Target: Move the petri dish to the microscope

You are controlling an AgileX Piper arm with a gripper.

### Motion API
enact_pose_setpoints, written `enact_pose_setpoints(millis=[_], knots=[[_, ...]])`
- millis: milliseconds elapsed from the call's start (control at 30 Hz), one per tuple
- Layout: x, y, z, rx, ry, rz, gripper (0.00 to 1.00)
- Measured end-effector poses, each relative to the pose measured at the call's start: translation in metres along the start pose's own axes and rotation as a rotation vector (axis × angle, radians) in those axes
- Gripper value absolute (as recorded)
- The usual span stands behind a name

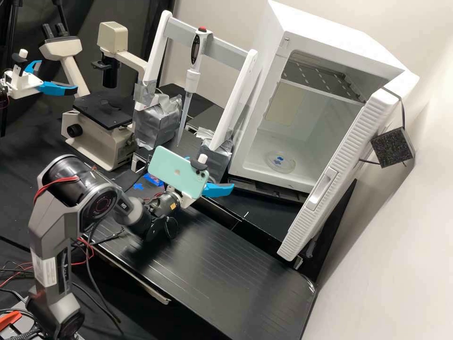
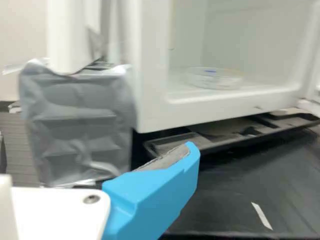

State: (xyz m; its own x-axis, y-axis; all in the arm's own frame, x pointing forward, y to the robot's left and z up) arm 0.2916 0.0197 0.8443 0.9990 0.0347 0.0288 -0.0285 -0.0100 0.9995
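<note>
With its blue fingers spread wide and gripping nothing, the tool (image 1: pixel 212 173) is hanging above the counter (image 1: pixel 203 264), while the cabinet's door (image 1: pixel 348 146) is standing open, presumably giving access to the petri dish (image 1: pixel 280 162) lying inside.

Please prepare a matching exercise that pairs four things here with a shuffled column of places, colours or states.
1. Petri dish
2. Pipette
3. Microscope
4. Cabinet door

A. Cream and black
B. Swung open
C. Inside the white cabinet, on its floor
D. Upright, tip down, at a grey crossbar

Pairs: 1-C, 2-D, 3-A, 4-B
</note>
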Motion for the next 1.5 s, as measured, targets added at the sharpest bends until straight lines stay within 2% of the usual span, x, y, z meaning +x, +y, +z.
enact_pose_setpoints(millis=[133,300,433,600,700,767,900,1033,1100,1200,1300,1400,1500], knots=[[-0.01,0.02,0.013,0.018,0.046,0.062,1.0],[-0.013,0.056,0.035,0.008,0.066,0.182,1.0],[0.001,0.081,0.056,-0.013,0.036,0.252,1.0],[0.026,0.107,0.075,-0.039,0.007,0.299,1.0],[0.045,0.119,0.081,-0.018,0.023,0.308,1.0],[0.062,0.124,0.085,0.003,0.058,0.284,1.0],[0.088,0.13,0.089,0.011,0.14,0.218,1.0],[0.113,0.134,0.092,0.002,0.198,0.138,1.0],[0.125,0.132,0.096,-0.015,0.2,0.102,1.0],[0.144,0.13,0.098,-0.068,0.211,0.055,1.0],[0.157,0.125,0.102,-0.103,0.206,0.019,1.0],[0.167,0.126,0.104,-0.148,0.2,0.0,1.0],[0.174,0.128,0.105,-0.17,0.207,-0.001,1.0]])
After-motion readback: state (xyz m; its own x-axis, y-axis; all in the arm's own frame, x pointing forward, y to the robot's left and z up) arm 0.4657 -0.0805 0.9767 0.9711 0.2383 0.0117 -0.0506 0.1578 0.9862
